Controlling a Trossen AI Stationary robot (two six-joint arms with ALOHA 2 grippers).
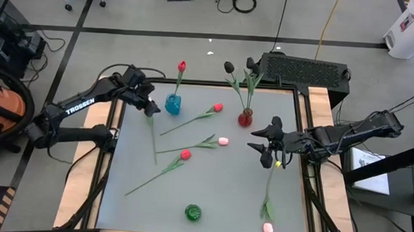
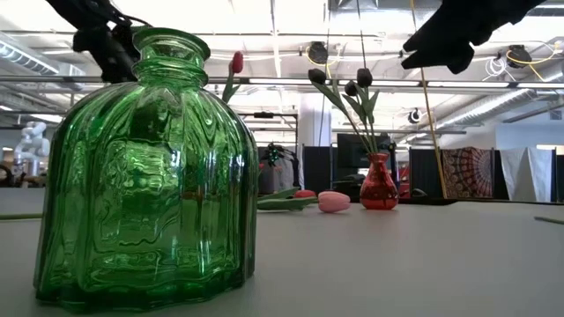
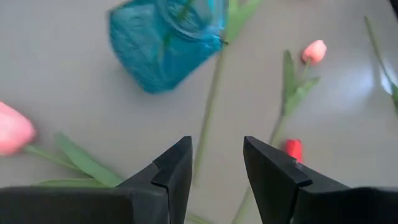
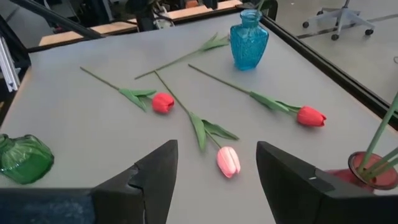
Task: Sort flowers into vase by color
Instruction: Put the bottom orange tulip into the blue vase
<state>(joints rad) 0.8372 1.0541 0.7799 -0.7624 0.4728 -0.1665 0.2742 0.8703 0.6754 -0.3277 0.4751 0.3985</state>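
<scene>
A blue vase (image 1: 173, 103) at the far left holds one red tulip (image 1: 182, 66). My left gripper (image 1: 151, 106) hovers open beside it, over a loose green stem (image 3: 208, 106) lying on the table; that flower's head is hidden. A red vase (image 1: 245, 118) at the far middle holds black tulips (image 2: 317, 77). Two red tulips (image 1: 217, 108) (image 1: 185, 155) and a pink one (image 1: 223, 141) lie flat mid-table. My right gripper (image 1: 260, 144) hangs open at the right, above the stem end of another pink tulip (image 1: 267, 229).
A green glass vase (image 1: 193, 213) stands near the front edge, middle. A black box (image 1: 305, 68) sits behind the table's far right corner. Wooden rails (image 1: 319, 108) run along both sides. Bare table lies at the front left.
</scene>
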